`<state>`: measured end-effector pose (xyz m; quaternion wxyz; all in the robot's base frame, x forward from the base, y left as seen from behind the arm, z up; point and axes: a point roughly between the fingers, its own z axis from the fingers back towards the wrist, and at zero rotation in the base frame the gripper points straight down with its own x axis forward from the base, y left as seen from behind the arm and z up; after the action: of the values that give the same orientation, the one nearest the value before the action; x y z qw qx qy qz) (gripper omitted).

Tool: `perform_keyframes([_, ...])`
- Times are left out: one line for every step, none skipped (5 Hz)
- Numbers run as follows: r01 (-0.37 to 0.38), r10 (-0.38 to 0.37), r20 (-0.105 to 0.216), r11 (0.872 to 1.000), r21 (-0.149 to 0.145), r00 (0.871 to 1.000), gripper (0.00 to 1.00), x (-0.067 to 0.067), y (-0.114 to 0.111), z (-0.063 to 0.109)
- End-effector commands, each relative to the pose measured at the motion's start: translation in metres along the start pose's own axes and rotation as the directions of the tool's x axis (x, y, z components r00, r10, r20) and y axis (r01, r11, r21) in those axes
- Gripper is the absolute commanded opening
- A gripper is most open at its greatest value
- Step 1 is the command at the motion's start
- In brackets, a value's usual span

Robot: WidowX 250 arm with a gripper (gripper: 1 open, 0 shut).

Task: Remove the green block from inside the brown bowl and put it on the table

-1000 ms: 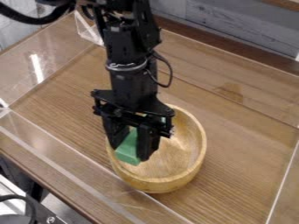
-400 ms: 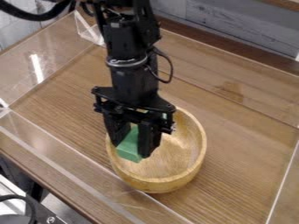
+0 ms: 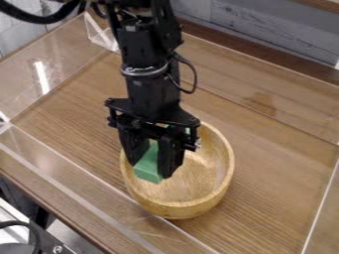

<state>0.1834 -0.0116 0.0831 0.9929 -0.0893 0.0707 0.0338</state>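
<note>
Looking at my feed, I see the flat bright green rectangular block (image 3: 146,171) inside the round light-brown wooden bowl (image 3: 212,184), tilted with its lower end toward the bowl's seven o'clock wall and its upper part hidden between the black fingers (image 3: 171,157) of my arm. The jaws (image 3: 151,159) point steeply down into the bowl and stand on either side of the block, one finger at its nine o'clock edge and one at its three o'clock edge. They look closed on the block, though I cannot tell how firmly the pads press it, or whether its lower end rests on the bowl's floor.

The bowl's thick rim shows clear grain, and its inner floor is bare from about two to five o'clock. It sits on the brown wood-grain surface (image 3: 279,109), toward the six o'clock side of my view. The black arm (image 3: 143,50) rises from the bowl toward twelve o'clock, cables looped along its side. Clear acrylic walls (image 3: 59,213) stand round the surface's edges, the near one just beside the bowl at seven o'clock.
</note>
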Motion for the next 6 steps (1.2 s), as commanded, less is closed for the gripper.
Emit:
perform_keyframes([0.000, 0.000, 0.058, 1.000, -0.003, 0.998, 0.00, 0.0082, 0.0003, 0.0106])
perform_keyframes([-0.001, 0.001, 0.059, 1.000, -0.007, 0.998, 0.00, 0.0086, 0.0002, 0.0101])
perform_keyframes([0.000, 0.001, 0.060, 1.000, -0.010, 0.998, 0.00, 0.0090, 0.0001, 0.0093])
perform_keyframes([0.000, 0.001, 0.060, 1.000, -0.014, 0.998, 0.00, 0.0094, -0.0002, 0.0080])
perform_keyframes([0.001, 0.000, 0.061, 1.000, -0.017, 0.998, 0.00, 0.0096, -0.0007, 0.0066])
perform_keyframes([0.002, -0.001, 0.062, 1.000, -0.019, 0.998, 0.00, 0.0098, -0.0011, 0.0050])
